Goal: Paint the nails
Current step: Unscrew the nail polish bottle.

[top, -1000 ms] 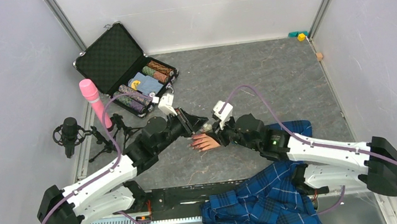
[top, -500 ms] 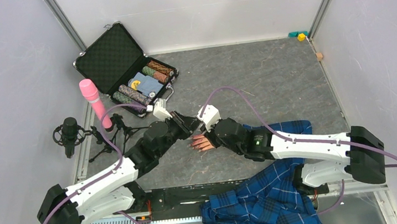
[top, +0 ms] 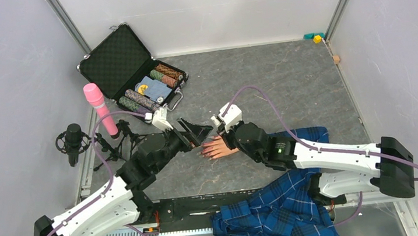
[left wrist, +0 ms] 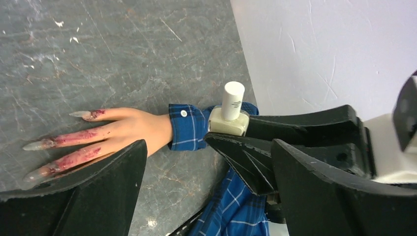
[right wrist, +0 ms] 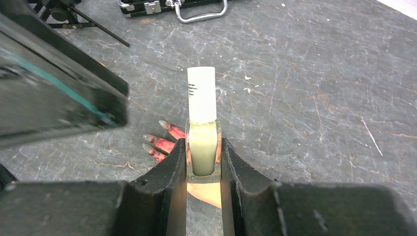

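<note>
A flesh-coloured mannequin hand (top: 218,148) lies flat on the grey table, its blue plaid sleeve (left wrist: 189,128) running off to the right. The nails (left wrist: 38,146) are long and pointed, and the fingers are smeared red. The nails (right wrist: 158,142) also show just beyond the bottle. My right gripper (right wrist: 203,147) is shut on a small clear bottle (right wrist: 202,145) of pale polish, white cap (right wrist: 201,93) on, held upright above the hand. My left gripper (left wrist: 206,145) stands wide open with nothing in it. It hangs just left of the bottle (left wrist: 227,121), over the fingers.
An open black case (top: 131,73) of poker chips lies at the back left; its handle (right wrist: 199,12) is near. A pink microphone (top: 99,109) and a black one on a tripod (top: 74,142) stand left. Plaid cloth (top: 275,216) hangs off the near edge.
My left gripper has gone from nearly shut at the bottle's cap to wide open and has drawn back to the left. The right gripper still holds the bottle.
</note>
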Motion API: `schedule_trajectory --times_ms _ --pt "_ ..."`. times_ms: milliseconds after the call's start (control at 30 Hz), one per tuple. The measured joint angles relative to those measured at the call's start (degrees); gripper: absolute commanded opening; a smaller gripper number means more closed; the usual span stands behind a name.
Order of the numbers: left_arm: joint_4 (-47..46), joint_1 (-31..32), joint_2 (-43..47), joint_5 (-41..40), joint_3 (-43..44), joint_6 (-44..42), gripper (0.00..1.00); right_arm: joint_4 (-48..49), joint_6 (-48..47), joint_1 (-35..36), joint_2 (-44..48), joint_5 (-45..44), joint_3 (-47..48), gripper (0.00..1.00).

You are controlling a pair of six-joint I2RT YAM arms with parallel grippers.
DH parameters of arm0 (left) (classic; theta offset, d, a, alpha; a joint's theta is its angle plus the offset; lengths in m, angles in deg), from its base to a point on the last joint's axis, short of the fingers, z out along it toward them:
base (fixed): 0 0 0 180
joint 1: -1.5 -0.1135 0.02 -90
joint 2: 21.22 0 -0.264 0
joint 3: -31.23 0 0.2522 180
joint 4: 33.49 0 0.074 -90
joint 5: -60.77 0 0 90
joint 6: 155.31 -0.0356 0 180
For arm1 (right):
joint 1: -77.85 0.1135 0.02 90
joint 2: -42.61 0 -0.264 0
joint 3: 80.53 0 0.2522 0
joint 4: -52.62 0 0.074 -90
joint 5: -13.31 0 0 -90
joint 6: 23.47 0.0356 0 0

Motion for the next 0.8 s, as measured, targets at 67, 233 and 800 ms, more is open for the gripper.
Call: schedule_trajectory --times_ms 67,233,800 --pt "1.5 -0.1 1.7 -0.5 0.6 -1.9 1.0 0.0 0.0 0.0 0.6 -0.5 -0.6 0.0" --pt "3.9 -0.7 2.1 0.9 2.6 -7.0 1.0 -0.5 -0.2 -0.5 1.8 0.3 -2.1 0.0" --pt "1.9 -3.4 -3.0 23.6 6.5 -17.7 1.0 13.3 3.4 -12.9 14.6 40.8 -15.5 0.0"
